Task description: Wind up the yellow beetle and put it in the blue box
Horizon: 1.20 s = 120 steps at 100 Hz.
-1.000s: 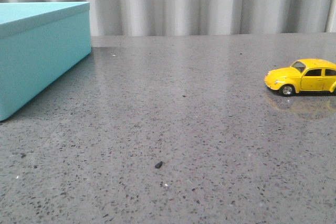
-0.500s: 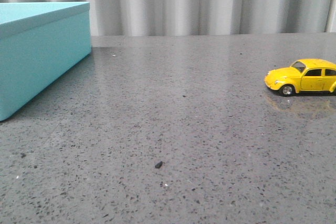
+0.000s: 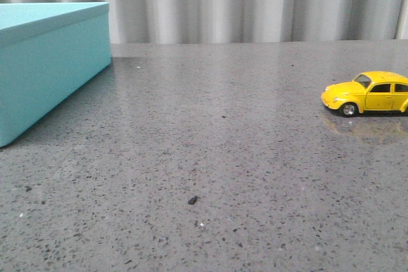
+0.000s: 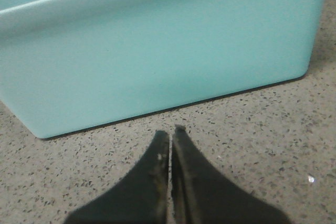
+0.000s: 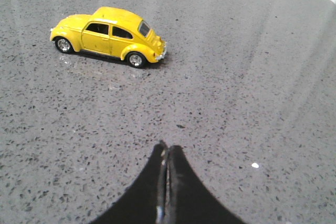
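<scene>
I read this as the very start of the job: nothing is picked up, and the winding step has not begun. My right tool (image 5: 166, 153) has its fingers pressed together with nothing between them, and it hangs above the bare grey counter (image 3: 217, 144). The yellow beetle (image 5: 108, 36) stands on all four wheels ahead of that tool and off to one side, well apart from the fingertips, side-on to the wrist camera. From the front camera the yellow beetle sits at the right edge of view, tail cut off by the frame, nose pointing toward the blue box (image 3: 44, 62).

My left tool (image 4: 171, 139) is likewise closed and empty, its tips near the foot of the blue box's long wall but not touching it. The wrist view shows a rim and what looks like an open interior, though I cannot tell for sure whether a lid is on.

My next move, as I judge it, is for the right side: spread the fingers, swing toward the car, line up across its body and come down to grip the flanks. Winding probably means dragging it backward on the counter, so the hold must leave the wheels free to roll.
</scene>
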{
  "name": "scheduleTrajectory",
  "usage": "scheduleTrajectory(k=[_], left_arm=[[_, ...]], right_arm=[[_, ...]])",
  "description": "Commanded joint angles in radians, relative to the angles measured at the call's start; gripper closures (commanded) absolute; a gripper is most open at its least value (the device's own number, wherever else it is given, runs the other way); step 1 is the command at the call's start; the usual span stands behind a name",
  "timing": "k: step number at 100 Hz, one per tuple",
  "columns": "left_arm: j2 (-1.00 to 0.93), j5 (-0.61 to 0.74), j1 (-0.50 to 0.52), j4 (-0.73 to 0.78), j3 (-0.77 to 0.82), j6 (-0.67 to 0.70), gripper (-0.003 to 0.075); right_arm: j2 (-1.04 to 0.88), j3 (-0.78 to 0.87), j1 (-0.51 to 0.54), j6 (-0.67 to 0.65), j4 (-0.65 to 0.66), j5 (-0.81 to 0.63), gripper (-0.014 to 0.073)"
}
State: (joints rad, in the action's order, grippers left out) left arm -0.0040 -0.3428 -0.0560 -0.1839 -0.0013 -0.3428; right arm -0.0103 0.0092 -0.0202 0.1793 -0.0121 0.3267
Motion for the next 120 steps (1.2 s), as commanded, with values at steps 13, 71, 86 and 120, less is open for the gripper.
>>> scheduleTrajectory(k=[13,71,86,120], left_arm=[[-0.022,0.035,0.002,-0.006,0.025,0.001,0.0741],[-0.022,0.065,0.002,-0.041,0.025,0.001,0.0741],[-0.022,0.167,0.002,-0.245,0.025,0.001,0.0741],[-0.022,0.574,0.002,-1.128,0.018,0.001,0.0741]], right_arm=[[-0.021,0.024,-0.002,0.007,0.012,-0.010,0.0646],[-0.021,0.024,-0.002,0.005,-0.162,-0.415,0.0646],[-0.021,0.024,-0.002,0.005,-0.298,-0.415,0.0646],[0.021,-0.118,-0.002,0.005,-0.400,-0.415,0.0646]])
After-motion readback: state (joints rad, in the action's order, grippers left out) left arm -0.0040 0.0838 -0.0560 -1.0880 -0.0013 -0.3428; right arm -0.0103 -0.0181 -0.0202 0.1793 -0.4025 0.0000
